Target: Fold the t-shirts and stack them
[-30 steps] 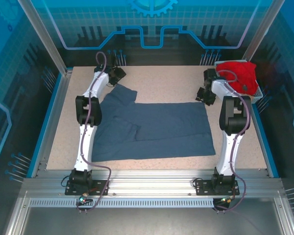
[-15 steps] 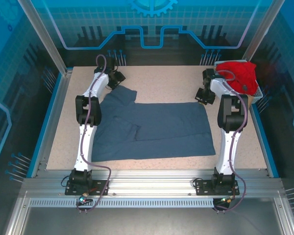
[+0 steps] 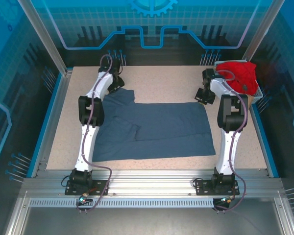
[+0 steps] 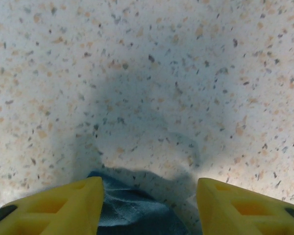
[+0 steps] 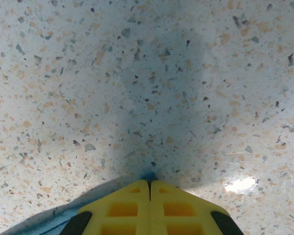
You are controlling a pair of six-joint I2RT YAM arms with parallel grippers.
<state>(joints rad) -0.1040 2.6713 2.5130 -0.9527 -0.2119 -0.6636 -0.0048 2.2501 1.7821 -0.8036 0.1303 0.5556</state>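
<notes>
Top external view first: big slate-blue shirt [image 3: 157, 129] is lying flat across the middle of the speckled surface [image 3: 161, 81], with one sleeve sticking out toward the far left corner. The red shirt [image 3: 237, 73] is bunched up in a small basket [image 3: 258, 94] at the far right edge, well away from the blue one.

Left claw [image 3: 117, 82] is hanging over that far-left sleeve. From the left wrist cam its yellow fingers [image 4: 63, 203] are clearly spread, with a fold of blue cloth sitting between them at the bottom of the shot and bare surface beyond.

Right claw [image 5: 149, 182] is pressed tight together, no gap at all, right at the blue shirt's far right corner. A tiny speck of blue pokes out at the tips and more blue shows under its left side. Honestly can't tell if it's got cloth pinched or is just resting on it.
</notes>
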